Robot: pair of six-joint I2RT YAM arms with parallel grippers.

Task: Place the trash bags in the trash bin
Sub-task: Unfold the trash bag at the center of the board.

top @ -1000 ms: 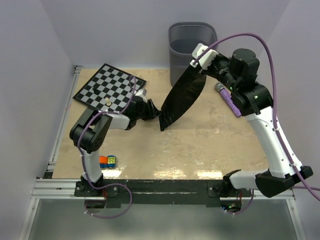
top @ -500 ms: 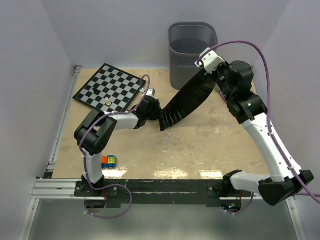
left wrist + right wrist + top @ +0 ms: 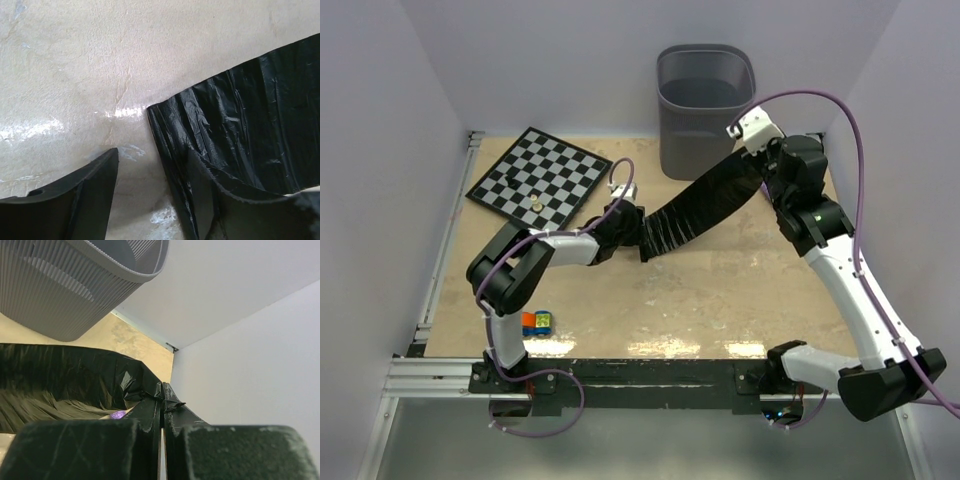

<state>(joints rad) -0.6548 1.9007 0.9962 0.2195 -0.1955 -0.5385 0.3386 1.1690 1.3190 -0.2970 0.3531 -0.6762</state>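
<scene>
One black trash bag (image 3: 700, 205) hangs stretched in a long strip between my two grippers, in front of the grey trash bin (image 3: 705, 95). My right gripper (image 3: 758, 162) holds the bag's upper end to the right of the bin, below its rim. In the right wrist view that gripper (image 3: 162, 407) is shut, with crumpled black plastic pinched at its tips and the bin (image 3: 65, 285) just beyond. My left gripper (image 3: 640, 230) is at the bag's lower end. Its jaws (image 3: 154, 152) stand apart: one finger (image 3: 85, 192) is clear of the bag (image 3: 250, 130), the other lies against the bag's edge.
A chessboard (image 3: 540, 175) with a small piece lies at the back left. Small coloured toy blocks (image 3: 535, 322) sit near the front left edge. A bit of purple glittery microphone (image 3: 118, 415) shows under the bag. White walls close in on the left, back and right.
My right gripper has swung right and down from the bin's rim, drawing the bag from a broad sheet into a taut strip. The left gripper's jaws have widened.
</scene>
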